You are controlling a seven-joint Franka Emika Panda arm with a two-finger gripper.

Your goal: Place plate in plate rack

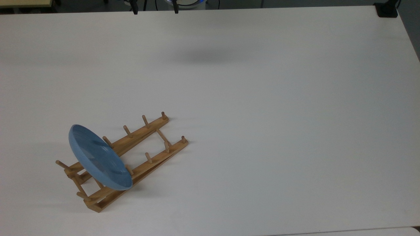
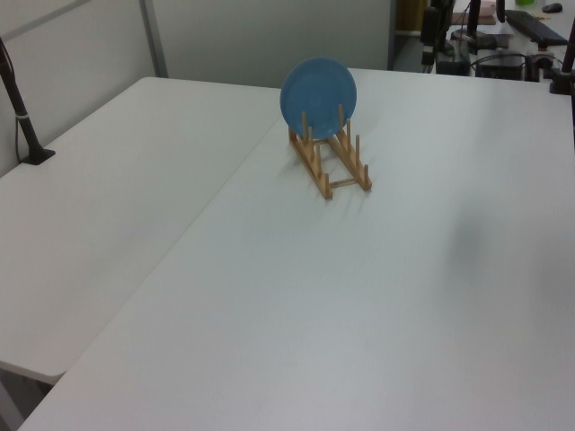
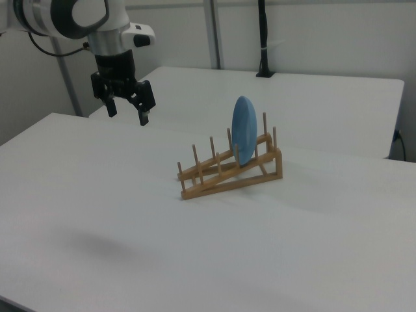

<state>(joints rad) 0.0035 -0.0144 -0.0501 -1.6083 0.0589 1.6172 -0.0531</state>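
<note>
White table (image 1: 262,131) bearing plate rack (image 1: 131,160)

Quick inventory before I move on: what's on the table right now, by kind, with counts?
Plate, light blue, standing on edge in the rack: 1
Plate rack, light-brown wood: 1
Total on the table: 2
The gripper hangs open and empty above the table, apart from both.
</note>
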